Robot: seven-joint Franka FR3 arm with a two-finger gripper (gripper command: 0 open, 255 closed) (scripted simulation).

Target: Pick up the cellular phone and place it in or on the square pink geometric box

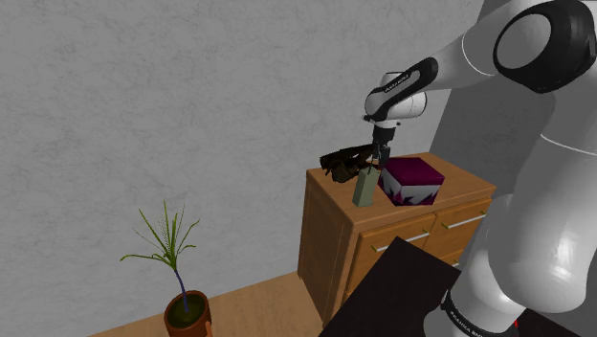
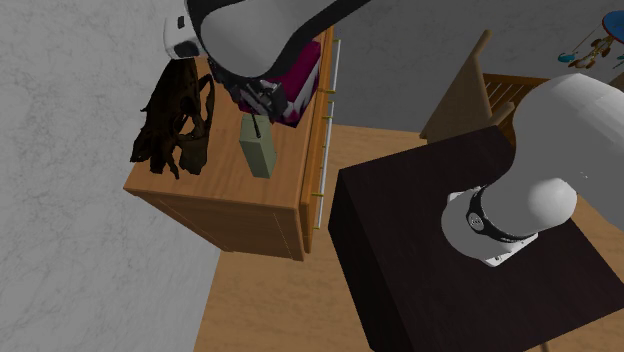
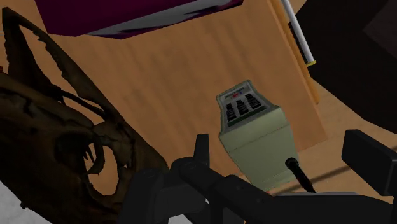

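Standing phone [image 3: 251, 130], keypad labels illegible, below claw [image 3: 284, 153]

The phone [image 3: 257, 143] is pale grey-green with dark keys. The box [image 1: 413, 177] is deep magenta with white jagged pattern. The counter [image 1: 330, 239] is light brown.

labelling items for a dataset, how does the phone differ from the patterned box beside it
The phone is pale grey-green; the box is magenta with white patterning. The phone stands tall and slim; the box sits low and wide. Both rest on the wooden dresser, near each other but apart.
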